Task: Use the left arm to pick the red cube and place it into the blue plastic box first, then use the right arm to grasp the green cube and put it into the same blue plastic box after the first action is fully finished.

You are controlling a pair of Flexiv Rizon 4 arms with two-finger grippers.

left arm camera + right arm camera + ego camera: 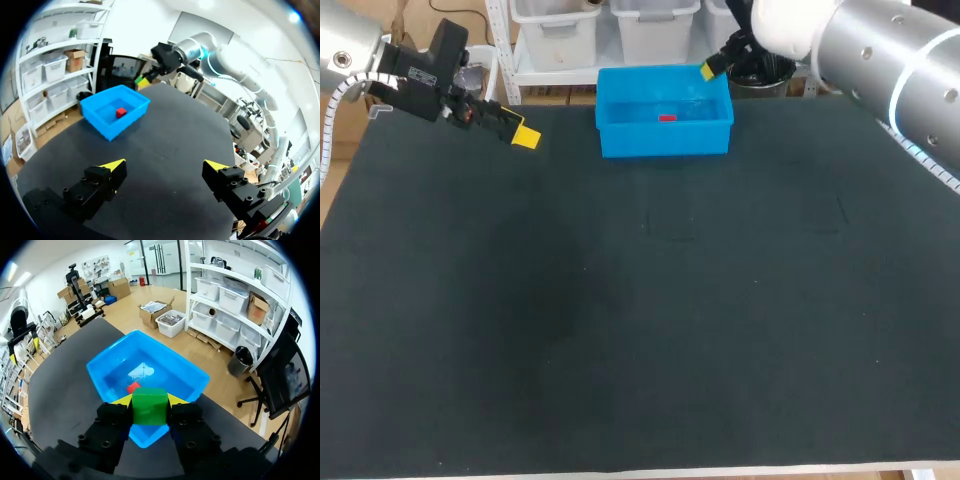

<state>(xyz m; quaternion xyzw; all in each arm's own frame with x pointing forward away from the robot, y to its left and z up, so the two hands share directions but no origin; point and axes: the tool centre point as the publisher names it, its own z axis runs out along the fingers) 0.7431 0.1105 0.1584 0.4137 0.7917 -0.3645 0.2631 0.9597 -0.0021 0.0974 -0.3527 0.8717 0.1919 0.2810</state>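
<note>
Our table is covered by a dark mat [640, 330]. The blue plastic box [620, 140] stands at its far edge, near the middle.

The red cube [667, 118] lies inside the box, on its floor. Our left wrist view shows the same small red cube [120, 113] within the blue plastic box [107, 127], well ahead of the fingers.

Our left gripper [525, 135] hangs over the far left part of the table, beside the box and apart from it. From its own camera, the left gripper [165, 165] has its yellow-tipped fingers spread wide with nothing between them, only dark mat below.

Our right arm comes in from the right. The right gripper [712, 68] sits at the box's far right corner. In the right wrist view, the right gripper [149, 402] clamps the green cube [149, 409] from both sides between its yellow tips. The cube hangs above the rim of the blue plastic box [170, 352], and the red cube [133, 387] shows just beyond it on the box floor.
</note>
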